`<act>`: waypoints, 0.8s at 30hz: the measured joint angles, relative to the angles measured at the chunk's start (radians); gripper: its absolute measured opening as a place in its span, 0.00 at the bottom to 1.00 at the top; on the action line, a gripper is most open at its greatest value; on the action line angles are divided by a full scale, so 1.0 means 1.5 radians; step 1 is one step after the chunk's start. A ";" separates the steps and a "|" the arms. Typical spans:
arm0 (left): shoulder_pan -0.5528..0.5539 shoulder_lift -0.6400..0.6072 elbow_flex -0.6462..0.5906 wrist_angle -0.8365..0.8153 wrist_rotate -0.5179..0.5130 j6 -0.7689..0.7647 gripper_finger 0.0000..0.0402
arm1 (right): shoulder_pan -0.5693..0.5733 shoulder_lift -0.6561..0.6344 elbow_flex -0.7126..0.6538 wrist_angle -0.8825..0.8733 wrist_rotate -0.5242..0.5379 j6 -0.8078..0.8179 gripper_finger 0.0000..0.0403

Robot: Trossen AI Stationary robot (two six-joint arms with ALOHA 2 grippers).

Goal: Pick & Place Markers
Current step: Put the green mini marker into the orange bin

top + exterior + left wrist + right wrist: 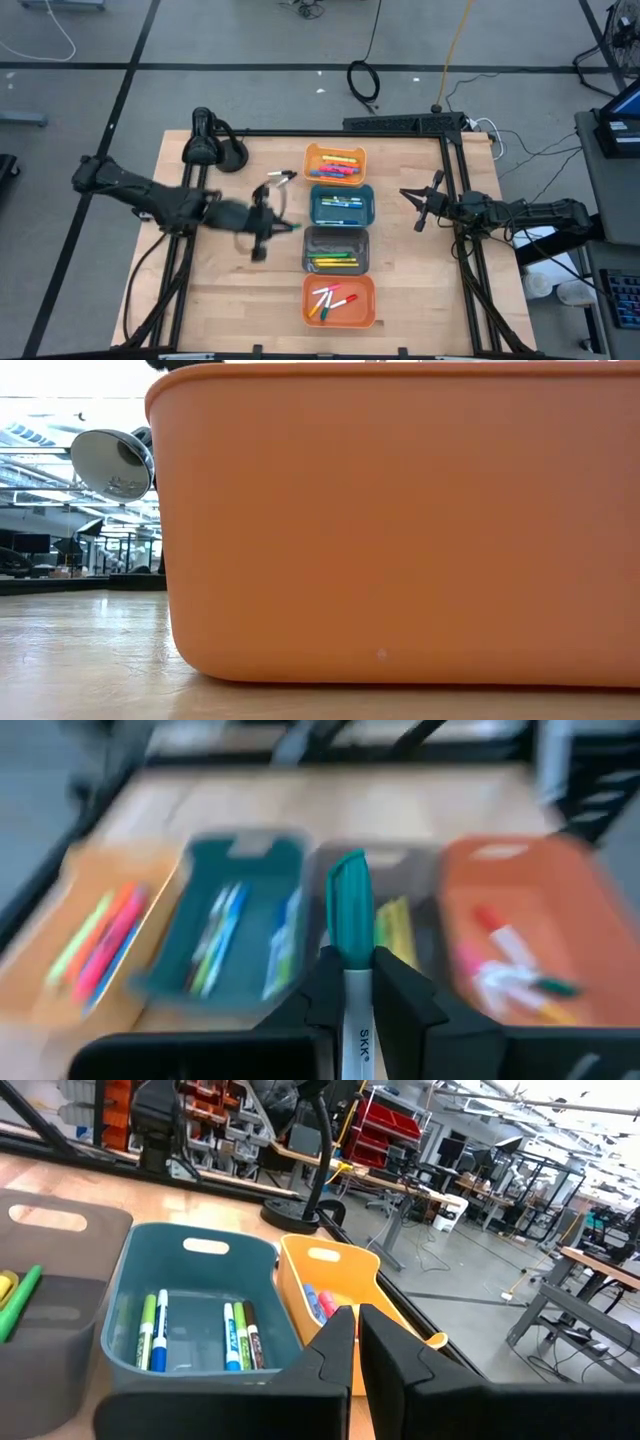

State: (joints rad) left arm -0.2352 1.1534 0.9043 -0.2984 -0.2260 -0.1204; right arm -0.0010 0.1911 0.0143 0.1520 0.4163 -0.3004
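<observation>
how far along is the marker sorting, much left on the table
Mostly done: all four bins hold markers, such as the teal bin and the grey bin. In hand: the left gripper is shut on a teal-capped marker. Left: a couple of markers lie loose on the table. The right gripper waits, shut.

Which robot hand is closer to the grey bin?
Left. The left gripper, holding a teal-capped marker, is just beside the grey bin; the right gripper waits farther off.
</observation>
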 joint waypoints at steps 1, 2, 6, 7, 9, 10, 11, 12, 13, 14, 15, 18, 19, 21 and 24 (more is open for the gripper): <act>-0.035 -0.001 0.000 0.030 -0.027 0.010 0.09 | 0.000 0.000 0.000 -0.001 0.000 0.000 0.03; -0.067 0.000 -0.001 0.070 -0.054 0.024 0.09 | 0.000 0.000 0.000 -0.003 0.000 0.000 0.03; -0.175 0.045 0.001 0.236 -0.137 0.083 0.09 | 0.000 0.000 0.000 -0.002 0.000 0.000 0.03; -0.197 0.066 0.001 0.276 -0.146 0.097 0.09 | 0.000 0.000 0.000 -0.001 0.000 0.000 0.03; -0.231 0.108 -0.001 0.338 -0.151 0.123 0.09 | 0.000 0.000 0.000 0.000 0.000 0.000 0.03; -0.244 0.129 -0.001 0.375 -0.152 0.132 0.09 | 0.000 0.000 0.000 0.000 0.000 0.000 0.03; -0.252 0.152 0.000 0.412 -0.151 0.135 0.09 | 0.000 0.000 0.000 0.000 0.000 0.000 0.03; -0.257 0.176 0.001 0.440 -0.152 0.137 0.09 | 0.000 0.000 0.000 0.000 0.000 0.000 0.03; -0.260 0.199 0.001 0.459 -0.152 0.132 0.09 | 0.000 0.000 0.000 0.000 0.000 0.000 0.03; -0.261 0.223 0.001 0.472 -0.152 0.125 0.09 | 0.000 0.000 0.000 0.000 0.000 0.000 0.03; -0.261 0.247 0.000 0.482 -0.152 0.114 0.09 | 0.000 0.000 0.000 0.000 0.000 0.000 0.03; -0.247 0.310 0.000 0.520 -0.152 0.070 0.09 | 0.000 0.000 0.000 0.000 0.000 0.000 0.03; -0.241 0.328 0.000 0.530 -0.152 0.056 0.09 | 0.000 0.000 0.000 0.000 0.000 0.000 0.03; -0.226 0.366 0.003 0.542 -0.151 0.026 0.10 | 0.000 0.000 0.000 0.000 0.000 0.000 0.03; -0.207 0.410 0.033 0.510 -0.129 -0.015 0.09 | 0.000 0.000 0.000 0.000 0.000 0.000 0.03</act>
State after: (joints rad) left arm -0.5453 1.7682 0.9531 0.4661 -0.4202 -0.1432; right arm -0.0010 0.1911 0.0143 0.1520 0.4164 -0.3004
